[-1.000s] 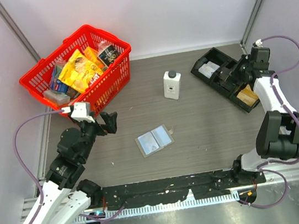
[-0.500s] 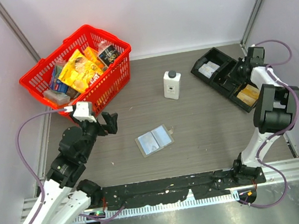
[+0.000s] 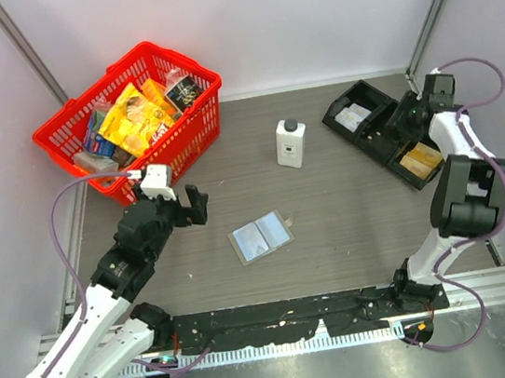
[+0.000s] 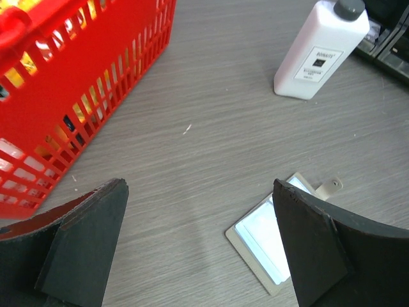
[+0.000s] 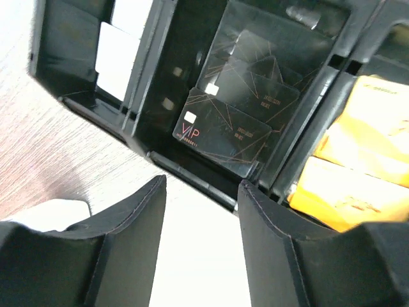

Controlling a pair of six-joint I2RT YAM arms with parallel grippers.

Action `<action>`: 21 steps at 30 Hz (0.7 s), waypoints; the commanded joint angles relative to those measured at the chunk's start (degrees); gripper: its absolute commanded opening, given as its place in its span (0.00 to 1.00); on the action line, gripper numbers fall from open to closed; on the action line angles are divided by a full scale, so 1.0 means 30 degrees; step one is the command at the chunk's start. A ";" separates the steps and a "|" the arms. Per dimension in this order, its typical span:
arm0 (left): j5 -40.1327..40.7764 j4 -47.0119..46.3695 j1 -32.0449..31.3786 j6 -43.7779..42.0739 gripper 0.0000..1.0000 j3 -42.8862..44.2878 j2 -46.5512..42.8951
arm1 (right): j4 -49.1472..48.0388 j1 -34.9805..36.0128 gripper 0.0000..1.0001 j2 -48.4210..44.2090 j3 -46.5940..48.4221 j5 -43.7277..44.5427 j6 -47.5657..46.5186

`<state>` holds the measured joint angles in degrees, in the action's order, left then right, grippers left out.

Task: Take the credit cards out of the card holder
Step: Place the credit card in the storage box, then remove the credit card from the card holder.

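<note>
Since one dark finger of the left end effector crosses it in the left wrist view, you see only part of the card holder there. It shows a pale blue face and a small tab at its far corner. From above, the one holder lies flat in the middle of the table, near and left of the single white bottle and well apart from both arms. The credit cards sit inside it. You can count two pale panels side by side, but you cannot tell how many cards are stacked beneath. The left end effector hovers left of the holder, fingers spread wide and holding nothing, with the one red basket beyond it.

At far right, the right end effector hangs over the black tray, fingers parted with nothing between them. Its own fingers hide only part of the tray's near edge. You can count three overlapping black cards in the middle compartment and two white cards in the left one. Orange packets fill the right one, blurred and cut off.
</note>
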<state>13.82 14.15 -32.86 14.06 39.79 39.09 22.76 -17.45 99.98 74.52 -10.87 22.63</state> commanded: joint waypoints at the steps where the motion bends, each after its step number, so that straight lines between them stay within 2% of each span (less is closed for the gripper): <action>1: -0.0565 -0.0031 0.0085 0.0350 1.00 0.0447 0.0561 | 0.0439 0.0367 0.54 -0.4023 -0.0578 0.1894 -0.1565; 3: -0.0711 0.0174 0.0085 0.0467 1.00 0.0622 0.0826 | 0.0585 0.0952 0.54 -0.5312 -0.1223 0.2158 -0.2120; 6: -0.1179 0.0729 0.0085 0.0818 1.00 0.1032 0.1324 | 0.0878 0.3321 0.54 -0.7045 -0.1928 0.2919 -0.3379; 12: -0.1707 0.2047 0.0085 0.2633 1.00 0.1444 0.2232 | -0.0348 1.0905 0.54 -1.0677 -0.5235 0.4268 -0.3152; 15: -0.2087 0.2751 0.0114 0.3834 1.00 0.1356 0.2730 | -0.1082 1.5292 0.54 -1.1237 -0.6381 0.5494 -0.2711; 21: -0.2323 0.4362 0.0114 0.5680 0.98 0.1180 0.3580 | -0.2694 2.1333 0.54 -1.0713 -0.7672 0.7403 -0.2359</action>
<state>8.10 23.57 -32.86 26.06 41.87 48.82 20.58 38.52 67.68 52.29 5.30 14.72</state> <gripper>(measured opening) 0.990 0.541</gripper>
